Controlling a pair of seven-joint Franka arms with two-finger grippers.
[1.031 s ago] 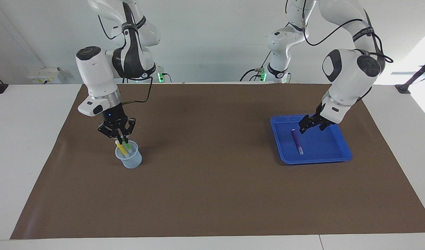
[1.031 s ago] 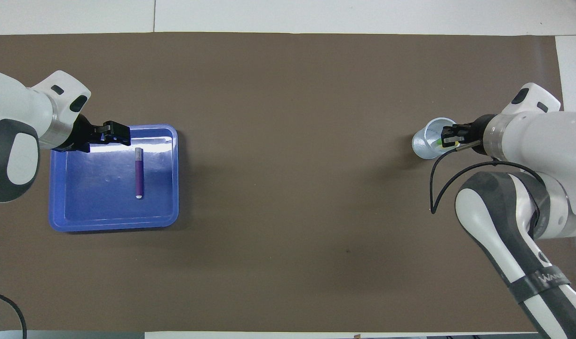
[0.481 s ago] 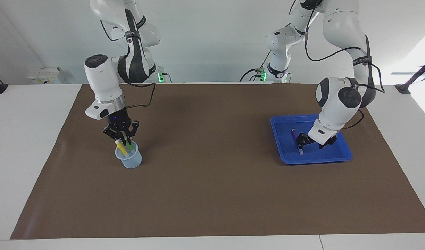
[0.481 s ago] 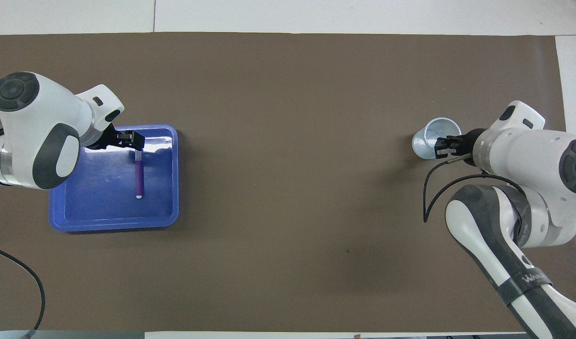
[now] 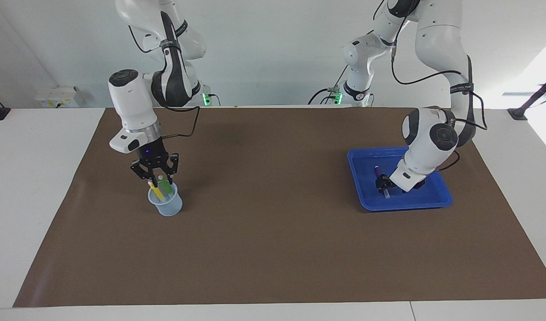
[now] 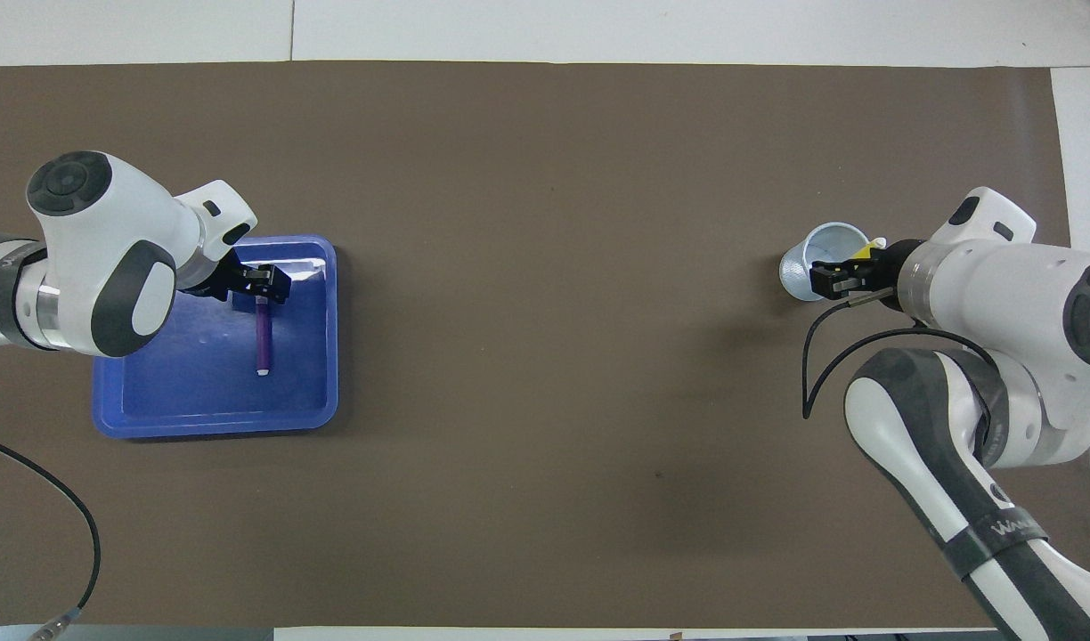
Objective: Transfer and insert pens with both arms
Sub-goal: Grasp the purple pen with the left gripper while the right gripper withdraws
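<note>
Purple pen [image 6: 263,334] | lies in blue tray [image 5: 438,201], long axis toward-away from me | my left gripper [image 5: 382,183] down at its farther end, jaw state unclear | right gripper [image 5: 155,174] open over cup [image 5: 168,206]

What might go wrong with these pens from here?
The left tool is down on the purple marker pen in the blue plastic tray; a poor grip might let it slip. The right tool hangs just over the yellow pen and green pen in the small translucent cup, which it might tip.
</note>
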